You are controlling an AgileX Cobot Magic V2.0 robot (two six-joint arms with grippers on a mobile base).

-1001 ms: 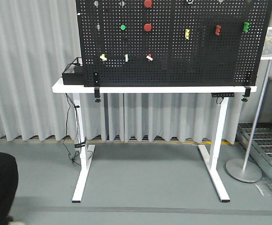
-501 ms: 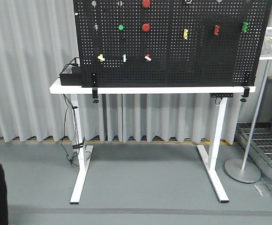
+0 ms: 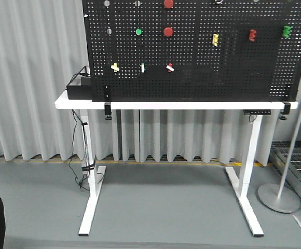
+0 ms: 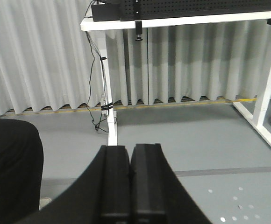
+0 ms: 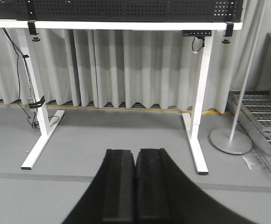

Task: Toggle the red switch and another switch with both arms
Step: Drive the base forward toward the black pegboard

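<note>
On the black pegboard (image 3: 218,72), which stands on the white table (image 3: 181,105), three small toggles sit in one row in the lower half, toward the left edge. Nearest that edge is the pale-yellow switch (image 3: 114,67). Its whitish lever seems to slant down to the right, though it is too small to be sure. The green-based toggle (image 3: 142,67) stands upright in the middle of the row. Rightmost is the red switch (image 3: 169,67) — its long axis is tilted, with the white tip pointing down and right. Well apart from the board, low before the table legs, the left gripper (image 4: 131,175) has its fingers pressed together. The right gripper (image 5: 136,186) is the same — pads touching, holding nothing.
</note>
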